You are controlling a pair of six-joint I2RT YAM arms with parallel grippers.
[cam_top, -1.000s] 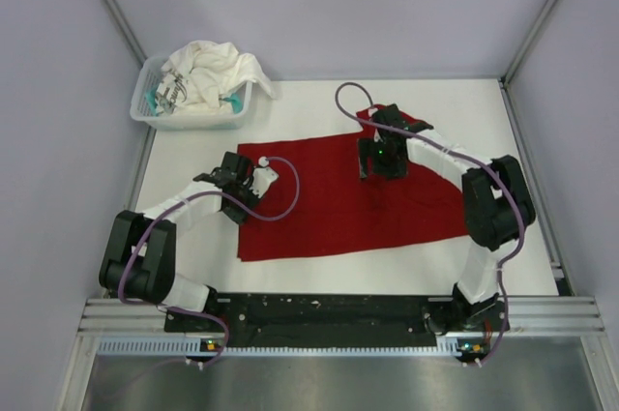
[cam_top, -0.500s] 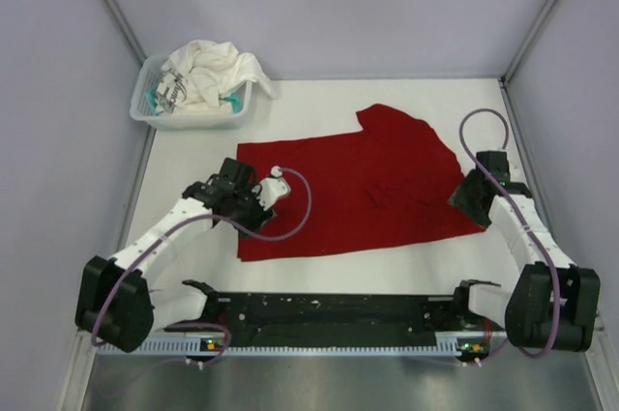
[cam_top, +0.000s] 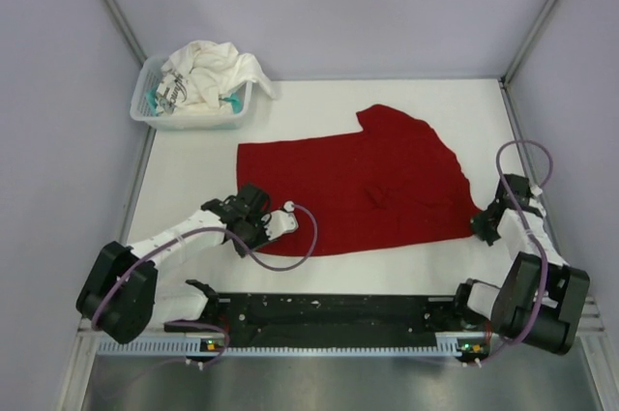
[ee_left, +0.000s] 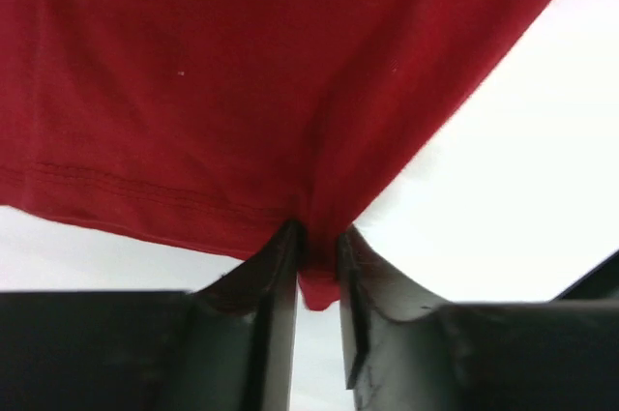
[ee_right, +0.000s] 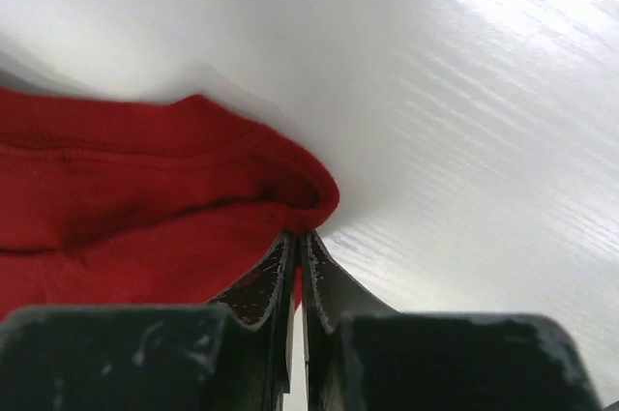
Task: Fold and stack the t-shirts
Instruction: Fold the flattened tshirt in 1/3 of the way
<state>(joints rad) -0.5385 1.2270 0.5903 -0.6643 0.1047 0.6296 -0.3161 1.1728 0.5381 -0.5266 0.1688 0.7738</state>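
Pinching the red t-shirt (cam_top: pixel 358 189) at its two near corners, my left fingers (ee_left: pixel 277 280) and my right fingers (ee_right: pixel 263 285) are each clamped on cloth. From the top view, the shirt lies spread on the white counter (cam_top: pixel 193 169) between my two arms. One sleeve juts out at its far right and a small wrinkle sits near its middle. My left fingers (cam_top: pixel 253 222) sit at the near left corner of the shirt, with that arm stretched low across the counter from its base. My right fingers (cam_top: pixel 486 225) sit at the near right corner, close to the right edge of the counter, with that arm folded back toward its base. In the left wrist view, the stitched hem runs off to the left of the pinch, the cloth draws down to a point between the two fingers, and a small tab of red shows below the grip. In the right wrist view, the fingers are almost together with a thin sliver of red between them, and a rolled fold of hem bulges just beyond their tips. The white t-shirt (cam_top: pixel 218 68) lies crumpled in a small white slatted basket (cam_top: pixel 189 121) at the far left corner of the counter. It spills over the basket's right rim and lies well apart from the red shirt.
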